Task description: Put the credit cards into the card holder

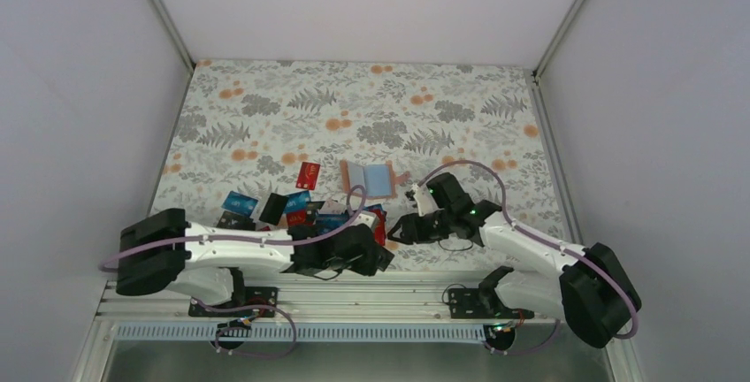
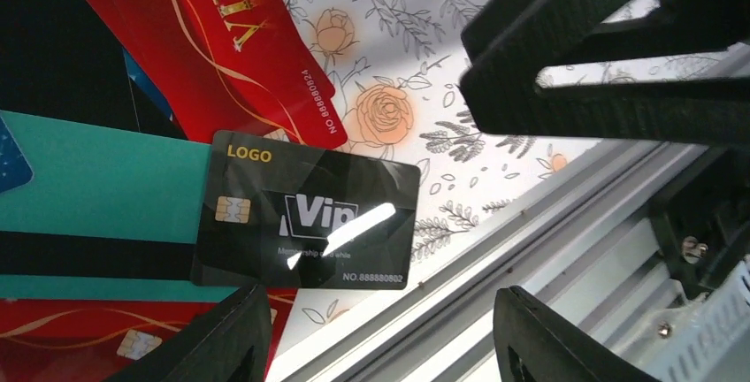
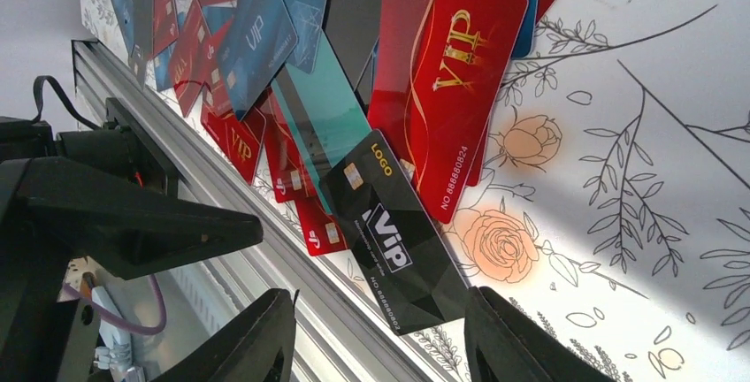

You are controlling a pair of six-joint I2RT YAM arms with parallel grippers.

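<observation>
The credit cards (image 1: 287, 210) lie in a loose heap near the table's front edge, left of centre. One red card (image 1: 309, 173) rests apart, further back. The card holder (image 1: 367, 179) lies unfolded beyond the heap, its pale blue inside up. A black VIP card (image 2: 305, 223) (image 3: 398, 240) sits at the heap's near corner, over a teal card (image 2: 88, 187) and beside a red VIP card (image 2: 239, 46). My left gripper (image 2: 385, 342) is open just short of the black card, holding nothing. My right gripper (image 3: 380, 347) is open, with the black card lying on the table below its fingers.
The aluminium rail (image 2: 531, 240) of the table's front edge runs right beside the black card. Both grippers (image 1: 389, 239) crowd together over that corner, and the right one's fingers (image 2: 610, 55) fill the top right of the left wrist view. White walls enclose the table.
</observation>
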